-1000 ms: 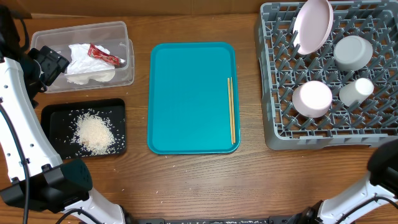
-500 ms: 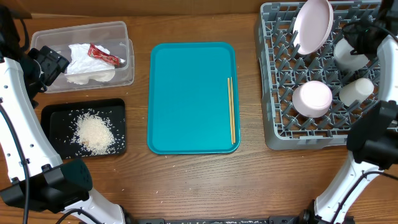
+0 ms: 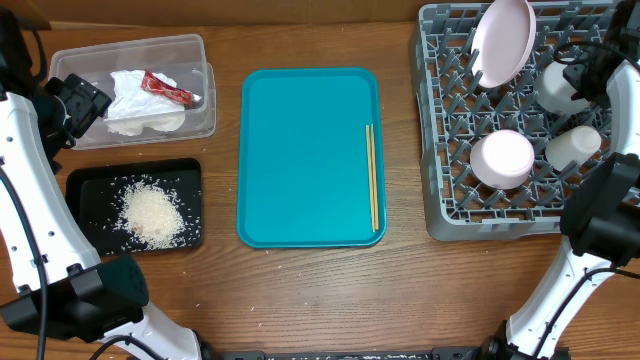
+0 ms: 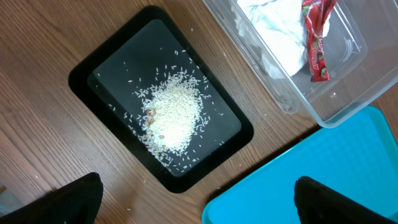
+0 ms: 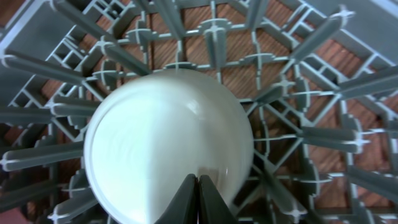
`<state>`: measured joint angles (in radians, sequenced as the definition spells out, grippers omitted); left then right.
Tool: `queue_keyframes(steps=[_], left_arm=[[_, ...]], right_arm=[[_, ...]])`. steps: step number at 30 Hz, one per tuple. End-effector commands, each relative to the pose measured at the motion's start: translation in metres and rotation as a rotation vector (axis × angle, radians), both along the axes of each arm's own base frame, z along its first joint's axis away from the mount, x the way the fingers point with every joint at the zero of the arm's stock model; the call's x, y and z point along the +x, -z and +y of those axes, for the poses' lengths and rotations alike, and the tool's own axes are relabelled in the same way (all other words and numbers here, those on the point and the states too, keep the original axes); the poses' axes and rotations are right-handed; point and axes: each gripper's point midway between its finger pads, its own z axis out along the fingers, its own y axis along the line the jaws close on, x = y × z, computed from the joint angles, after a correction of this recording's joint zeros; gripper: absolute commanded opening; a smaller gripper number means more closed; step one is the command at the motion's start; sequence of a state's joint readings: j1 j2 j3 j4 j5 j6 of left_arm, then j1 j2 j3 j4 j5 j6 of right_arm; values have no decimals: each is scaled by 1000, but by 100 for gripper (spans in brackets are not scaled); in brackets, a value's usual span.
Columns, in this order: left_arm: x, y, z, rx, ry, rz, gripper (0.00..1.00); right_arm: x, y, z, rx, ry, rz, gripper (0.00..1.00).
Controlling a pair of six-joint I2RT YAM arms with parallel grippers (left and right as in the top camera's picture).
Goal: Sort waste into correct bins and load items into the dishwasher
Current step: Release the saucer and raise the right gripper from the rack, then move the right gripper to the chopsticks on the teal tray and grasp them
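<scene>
Grey plastic makes up the big dish rack (image 3: 450, 200) on the right side of the worktop (image 3: 400, 290); the pink plate (image 3: 503, 40), the bowl (image 5: 168, 143), the cup (image 3: 572, 147) and the saucer (image 3: 502, 158) all sit in it among the pegs; the bowl is upside down. The right fingers (image 5: 198, 194) hang just over the bowl's round bottom; they are pinched tight together and hold nothing. The left fingers (image 3: 82, 102) are spread as wide as they go, far over by the clear tub (image 3: 203, 120); they hold nothing too.

In the tub lie the napkin (image 3: 135, 100) and the red-and-white wrapper (image 3: 165, 88); the rice (image 3: 152, 212) is heaped in the black tray (image 3: 75, 200); so I think the waste is all sorted.

The 2 thin chopsticks (image 3: 373, 178) lie close together on the teal tray (image 3: 300, 150), near its right edge; they look like the last thing to load. I think the bowl step is ending; next the right arm should lift off the rack, open its fingers, come down over the chopsticks and pinch both at once; they are thin and lie flat, so they could slip.
</scene>
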<state>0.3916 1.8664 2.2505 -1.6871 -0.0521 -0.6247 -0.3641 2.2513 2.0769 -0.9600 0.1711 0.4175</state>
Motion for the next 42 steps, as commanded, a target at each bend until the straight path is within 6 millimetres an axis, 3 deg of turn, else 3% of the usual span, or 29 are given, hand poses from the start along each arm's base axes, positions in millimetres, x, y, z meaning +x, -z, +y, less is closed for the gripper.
queue_keyframes(steps=[1, 5, 9, 14, 16, 18, 19, 21, 25, 31, 37, 42], left_arm=[[1, 1, 1, 3, 15, 4, 100], [1, 1, 1, 3, 15, 4, 100], [1, 1, 1, 3, 15, 4, 100], [1, 1, 1, 3, 15, 4, 100], [1, 1, 1, 3, 15, 4, 100], [1, 1, 1, 3, 15, 4, 100], [1, 1, 1, 3, 15, 4, 100], [1, 1, 1, 3, 15, 4, 100], [1, 1, 1, 3, 15, 4, 100], [1, 1, 1, 3, 15, 4, 100], [1, 1, 1, 3, 15, 4, 100], [1, 1, 1, 3, 15, 4, 100]], right_arm=[[-5, -1, -12, -32, 31, 8, 4], [-10, -7, -8, -13, 24, 21, 4], [-11, -48, 12, 39, -23, -45, 4], [-16, -132, 83, 210, -244, -229, 5], [-24, -156, 121, 277, -380, -267, 15], [-35, -164, 151, 320, -461, -252, 37], [-43, -162, 167, 333, -496, -216, 50], [-62, -144, 208, 366, -585, -88, 56], [-86, -104, 257, 330, -671, 113, 53], [-106, -42, 335, 247, -814, 254, 54], [-115, 20, 372, 60, -850, 282, 51], [-131, 49, 393, 36, -913, 296, 34]])
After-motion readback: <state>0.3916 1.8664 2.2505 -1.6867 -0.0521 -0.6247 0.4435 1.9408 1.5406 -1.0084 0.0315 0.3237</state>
